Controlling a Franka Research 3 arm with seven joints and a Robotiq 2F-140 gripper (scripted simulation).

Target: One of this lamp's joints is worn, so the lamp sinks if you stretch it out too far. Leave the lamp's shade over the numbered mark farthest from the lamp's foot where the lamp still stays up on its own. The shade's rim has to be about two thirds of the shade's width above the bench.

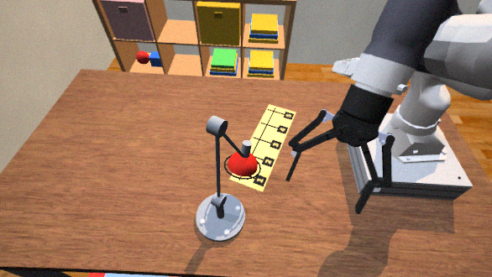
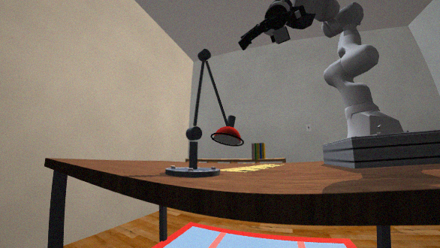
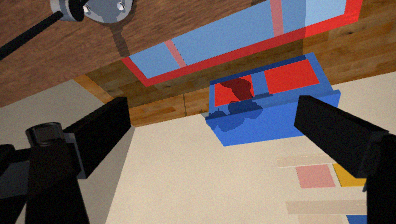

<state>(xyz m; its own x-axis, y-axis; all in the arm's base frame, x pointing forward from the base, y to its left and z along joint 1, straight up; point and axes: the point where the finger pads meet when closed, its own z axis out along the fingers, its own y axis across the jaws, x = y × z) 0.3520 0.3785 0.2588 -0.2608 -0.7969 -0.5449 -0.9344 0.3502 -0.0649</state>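
While the gripper (image 1: 327, 174) (image 2: 243, 44) (image 3: 212, 111) is hanging spread wide and holding nothing, right of centre in the top view, the lamp's red shade (image 1: 243, 164) (image 2: 227, 131) is sitting mid-frame above the near end of the yellow numbered strip (image 1: 269, 110) (image 2: 259, 167). Pulling the shade too far out is risking a sink at the worn joint, probably after release; pushing down hard is risking a low rim, and a sideways tug is likely dragging the foot (image 1: 220, 228) (image 2: 192, 172) (image 3: 111, 11), lower centre.
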